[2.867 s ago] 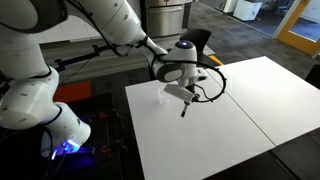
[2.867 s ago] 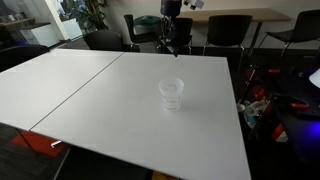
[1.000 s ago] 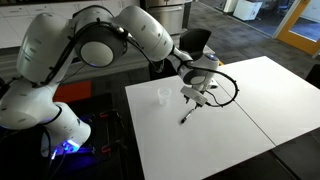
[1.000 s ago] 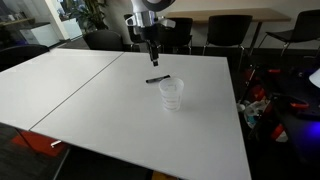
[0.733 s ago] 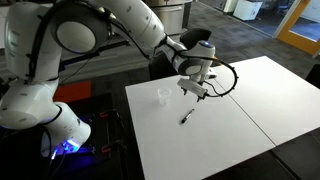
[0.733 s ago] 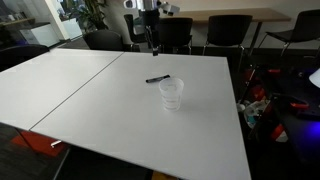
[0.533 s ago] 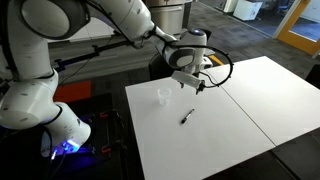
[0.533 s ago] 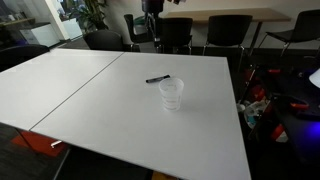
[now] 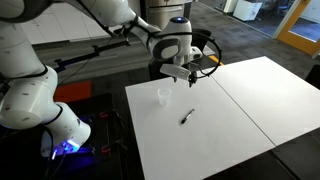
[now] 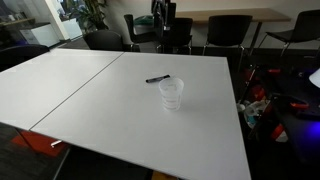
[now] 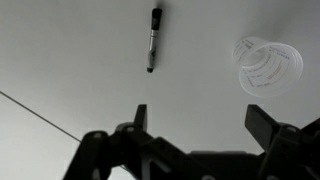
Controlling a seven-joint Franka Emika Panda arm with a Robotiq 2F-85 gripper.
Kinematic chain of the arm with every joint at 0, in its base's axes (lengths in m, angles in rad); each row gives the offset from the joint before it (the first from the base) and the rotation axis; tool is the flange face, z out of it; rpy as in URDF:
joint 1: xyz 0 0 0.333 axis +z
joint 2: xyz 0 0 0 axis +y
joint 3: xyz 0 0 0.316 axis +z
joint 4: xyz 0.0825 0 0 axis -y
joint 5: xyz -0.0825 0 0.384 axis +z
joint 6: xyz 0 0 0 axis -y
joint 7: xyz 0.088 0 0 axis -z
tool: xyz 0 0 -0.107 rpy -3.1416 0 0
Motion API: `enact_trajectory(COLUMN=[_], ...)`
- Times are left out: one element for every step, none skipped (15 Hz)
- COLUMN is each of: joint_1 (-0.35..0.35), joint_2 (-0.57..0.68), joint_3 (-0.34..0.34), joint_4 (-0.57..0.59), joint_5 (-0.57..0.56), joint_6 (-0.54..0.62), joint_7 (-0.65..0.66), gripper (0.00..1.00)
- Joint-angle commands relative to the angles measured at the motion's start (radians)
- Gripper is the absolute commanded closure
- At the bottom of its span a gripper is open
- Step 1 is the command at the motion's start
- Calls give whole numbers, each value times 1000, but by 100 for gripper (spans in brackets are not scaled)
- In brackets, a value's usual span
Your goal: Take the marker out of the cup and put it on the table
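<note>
The big white rectangular tabletop (image 9: 235,130) looks smooth and matt, built from two flat panels that meet at a thin dark seam (image 10: 80,88), with a dark strip along the edge. The short, thin, blackish marker (image 9: 187,117) lies flat on it, out of the cup and resting on the bare surface. In the wrist view the marker (image 11: 153,40) is a slim straight stick with a dark cap at one end and a slightly paler stretch along the barrel.

Near the marker, but clear of it, stands the small translucent whitish plastic cup (image 9: 163,96). It is upright with its round mouth open. Faint printed lines and marks run round the wall of the cup (image 11: 268,66), and nothing shows inside. In an exterior view the marker (image 10: 158,78) lies just beyond the cup (image 10: 172,94), on its far-left side.

The robot's dark metal gripper (image 9: 190,80) hangs in the air above the table on the end of the glossy white rounded arm (image 9: 110,15), clear of both things. From the wrist, the gripper (image 11: 203,120) has its two blocky black fingers (image 11: 140,118) spread wide with nothing between them, only plain white table (image 11: 60,50) beneath. Dark office chairs (image 10: 225,35) stand past the far edge.
</note>
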Motion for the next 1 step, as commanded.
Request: enact_trajectory(joint_1=[11], joint_2=[0], joint_3=[-11], joint_4=[-1], joint_5=[2], joint_6=[-2], joint_7=[1], gripper=[0])
